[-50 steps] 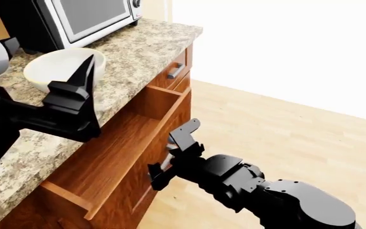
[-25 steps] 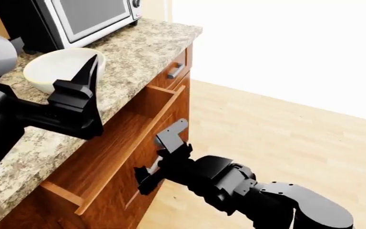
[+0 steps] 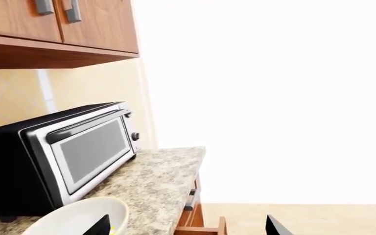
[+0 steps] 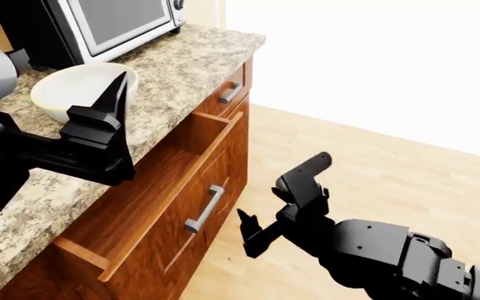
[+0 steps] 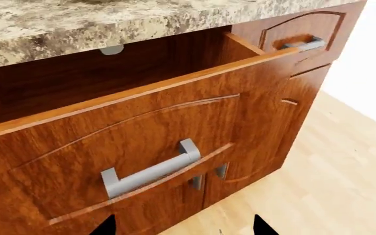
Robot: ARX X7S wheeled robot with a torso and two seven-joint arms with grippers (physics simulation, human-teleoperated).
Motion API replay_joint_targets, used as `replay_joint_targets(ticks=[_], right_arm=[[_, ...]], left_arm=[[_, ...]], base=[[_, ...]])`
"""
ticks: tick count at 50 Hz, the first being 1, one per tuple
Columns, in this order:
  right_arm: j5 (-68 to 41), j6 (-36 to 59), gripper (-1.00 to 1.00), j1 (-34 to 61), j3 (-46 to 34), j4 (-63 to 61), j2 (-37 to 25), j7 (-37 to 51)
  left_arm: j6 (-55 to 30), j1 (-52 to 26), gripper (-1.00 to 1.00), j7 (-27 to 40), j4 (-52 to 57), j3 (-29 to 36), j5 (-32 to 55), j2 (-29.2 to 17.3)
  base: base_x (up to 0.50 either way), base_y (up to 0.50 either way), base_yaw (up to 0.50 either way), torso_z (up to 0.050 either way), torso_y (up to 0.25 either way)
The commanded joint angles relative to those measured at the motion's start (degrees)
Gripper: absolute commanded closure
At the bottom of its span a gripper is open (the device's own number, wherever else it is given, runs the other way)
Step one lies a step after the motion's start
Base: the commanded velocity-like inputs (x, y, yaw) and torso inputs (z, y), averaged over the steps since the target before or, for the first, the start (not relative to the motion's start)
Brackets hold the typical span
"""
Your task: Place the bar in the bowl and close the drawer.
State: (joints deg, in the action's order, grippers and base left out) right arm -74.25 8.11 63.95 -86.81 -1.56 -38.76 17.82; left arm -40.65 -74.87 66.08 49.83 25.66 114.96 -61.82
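Observation:
The white bowl (image 4: pixel 77 87) stands on the granite counter (image 4: pixel 185 59); its rim (image 3: pixel 77 215) also shows in the left wrist view. I cannot make out the bar; only a small yellowish speck shows inside the bowl. My left gripper (image 4: pixel 117 128) hangs open beside the bowl, one finger over its rim, fingertips wide apart (image 3: pixel 188 227). The reddish-brown drawer (image 4: pixel 169 187) stands pulled out, its grey bar handle (image 4: pixel 204 209) bare. My right gripper (image 4: pixel 284 190) is open, a short way off the drawer front (image 5: pixel 142 132), facing the handle (image 5: pixel 152 169) with nothing between its fingers.
A toaster oven (image 4: pixel 110 25) stands behind the bowl. A narrower drawer front with a small handle (image 4: pixel 230 92) sits beyond the open drawer. Cabinet doors (image 5: pixel 260 137) lie below it. Upper cabinets (image 3: pixel 57 24) hang over the counter. Wooden floor (image 4: pixel 374 175) stretches to the right.
My right gripper has drawn back from the drawer front toward the floor side, uncovering the handle. The drawer slid in slightly. The left arm has barely moved.

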Motion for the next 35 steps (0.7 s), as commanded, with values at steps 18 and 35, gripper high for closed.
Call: replay_joint_targets(ticks=[18,35], right_arm=[[13.0,-36.5,-1.00,-16.8,-4.0,-32.6,-51.2,24.1],[24.4,-52.2,-1.00,-23.7,-10.7,-28.5,-51.2,35.7]], left_arm=[[-3.0,-5.9,-1.00,6.0,-3.0,8.4,-1.6,14.0],[-5.8,-15.7,-1.00,16.5,-10.3,20.5,0.0,31.5]], base=[[0.00,0.00,0.00,0.000,0.000],[0.00,0.00,0.00,0.000,0.000]])
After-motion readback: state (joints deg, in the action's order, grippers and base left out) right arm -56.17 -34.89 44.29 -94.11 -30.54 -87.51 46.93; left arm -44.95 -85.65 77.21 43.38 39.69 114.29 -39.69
